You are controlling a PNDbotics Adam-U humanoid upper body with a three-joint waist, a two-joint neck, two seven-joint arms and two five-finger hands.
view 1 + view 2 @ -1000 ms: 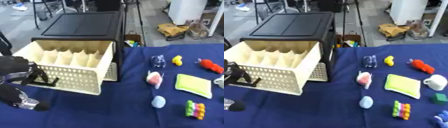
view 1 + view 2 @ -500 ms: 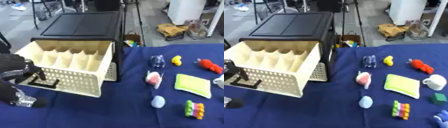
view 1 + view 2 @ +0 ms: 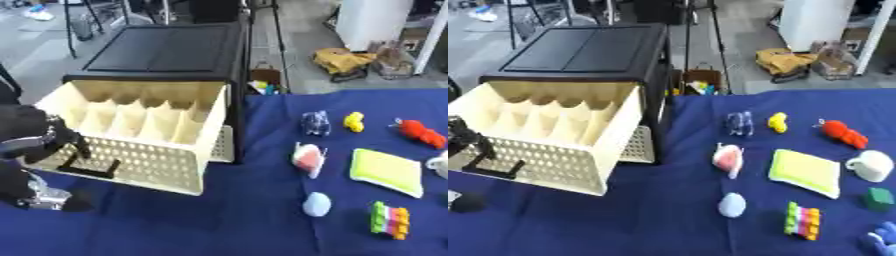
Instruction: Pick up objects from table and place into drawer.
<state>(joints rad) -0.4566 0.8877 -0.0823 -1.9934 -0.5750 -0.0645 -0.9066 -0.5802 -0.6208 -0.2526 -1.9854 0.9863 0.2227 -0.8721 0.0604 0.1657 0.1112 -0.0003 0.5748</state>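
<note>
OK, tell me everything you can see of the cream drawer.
The cream drawer is pulled well out of the black cabinet and tilts down toward the front. It looks like plastic, with a perforated front wall, a black handle low on that wall, and cream dividers splitting the inside into narrow compartments, all empty as far as they show. Its front rests over the blue tablecloth. The left robot hand is at its front left corner.

The left hand (image 3: 35, 137) sits at the front of the pulled-out drawer (image 3: 140, 135), by its black handle (image 3: 87, 167). Just beyond the fingers, the drawer's compartments lie open from above. To the hand's right, bare blue cloth (image 3: 236, 210) separates it from the scattered objects.
</note>
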